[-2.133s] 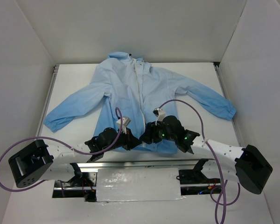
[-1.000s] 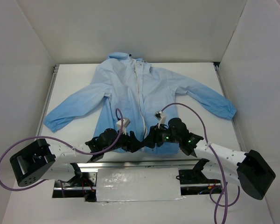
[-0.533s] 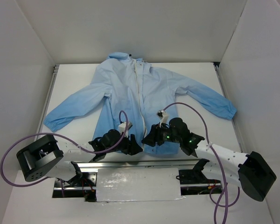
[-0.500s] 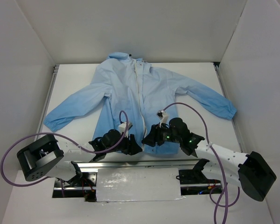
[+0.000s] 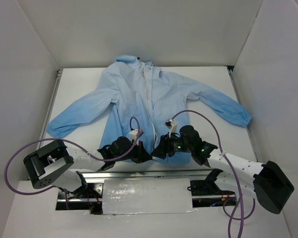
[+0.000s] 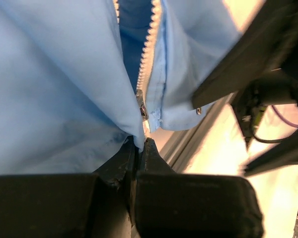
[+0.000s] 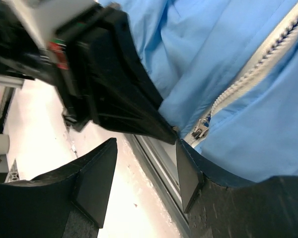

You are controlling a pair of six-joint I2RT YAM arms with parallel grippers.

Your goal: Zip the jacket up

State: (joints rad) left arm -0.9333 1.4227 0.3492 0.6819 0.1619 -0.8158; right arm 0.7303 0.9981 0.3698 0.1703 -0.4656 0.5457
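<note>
The jacket lies flat on the table with its slider at the hem and the teeth above apart, so nearly all zipping remains; the left gripper is closed, seemingly pinching the hem, the right gripper open beside it.

No text or label seems readable anywhere here.

The light-blue jacket lay flat and front-up on the counter, collar toward the counter's far edge, hem at its near edge, sleeves spread to either side. Its whitish zipper stood parted low down, the slider just above the hem.
</note>
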